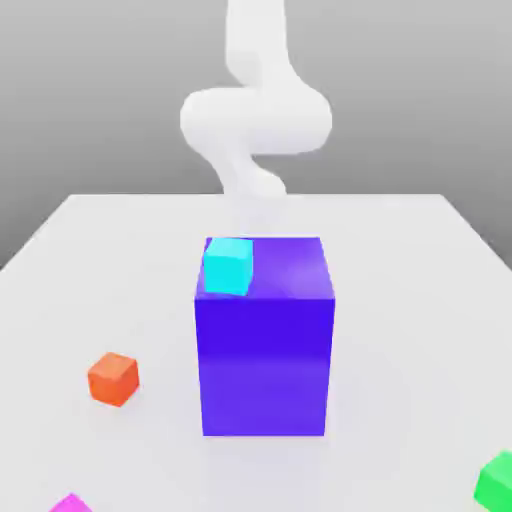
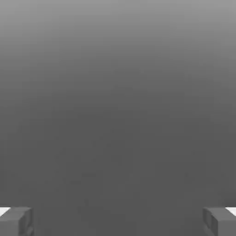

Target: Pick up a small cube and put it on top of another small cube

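A small cyan cube (image 1: pixel 228 266) rests on the top face of a big blue block (image 1: pixel 265 340), at that face's front corner on the exterior view's left. A small orange cube (image 1: pixel 113 379) lies on the table to the exterior view's left of the block. A small green cube (image 1: pixel 497 481) sits near the front edge on the exterior view's right, and a small magenta cube (image 1: pixel 70 504) shows at the front on the left. My white arm (image 1: pixel 255 120) rises behind the blue block. In the hand view my gripper (image 2: pixel 118 222) is open, its fingertips (image 2: pixel 16 221) wide apart with nothing between them.
The white table (image 1: pixel 400 300) spreads around the blue block, which stands tall in its middle. Beyond the fingers the hand view looks onto a plain grey backdrop.
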Robot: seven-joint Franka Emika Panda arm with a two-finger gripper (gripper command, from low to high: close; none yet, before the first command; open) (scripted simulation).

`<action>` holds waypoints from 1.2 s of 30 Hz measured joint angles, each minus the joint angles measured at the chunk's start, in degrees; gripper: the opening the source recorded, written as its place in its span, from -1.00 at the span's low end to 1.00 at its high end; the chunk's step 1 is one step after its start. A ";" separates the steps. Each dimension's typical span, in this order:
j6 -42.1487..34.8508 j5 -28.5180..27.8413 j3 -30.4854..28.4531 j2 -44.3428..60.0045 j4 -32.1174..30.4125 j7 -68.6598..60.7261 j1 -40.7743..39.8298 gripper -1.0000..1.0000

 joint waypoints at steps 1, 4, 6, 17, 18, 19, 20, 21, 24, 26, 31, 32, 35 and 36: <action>0.52 -0.01 -0.16 2.26 0.28 0.55 -0.46 0.00; 2.01 -0.03 -0.68 8.64 1.08 2.09 -1.70 0.00; 2.97 -0.02 -1.06 12.81 1.61 3.10 -2.48 0.00; 8.25 0.86 -4.00 35.66 4.49 7.96 -6.36 0.00; 8.73 1.08 -4.24 37.74 4.75 8.31 -6.77 0.00; 9.21 1.31 -4.46 39.82 5.01 8.63 -7.31 0.00; 9.69 1.57 -4.65 41.91 5.28 8.96 -7.83 0.00; 10.16 1.83 -4.77 43.99 5.54 9.28 -8.23 0.00; 11.59 2.72 -5.28 50.25 6.33 10.17 -9.14 0.00; 12.53 3.41 -5.68 54.43 6.86 10.69 -9.81 0.00; 15.05 5.44 -6.44 64.90 8.23 11.71 -11.71 0.00; 16.17 5.86 -6.31 66.99 8.62 11.62 -12.02 0.00; 20.51 6.96 -5.42 73.20 9.99 11.02 -12.90 0.00; 21.44 7.17 -5.20 74.45 10.27 10.89 -13.08 -1.00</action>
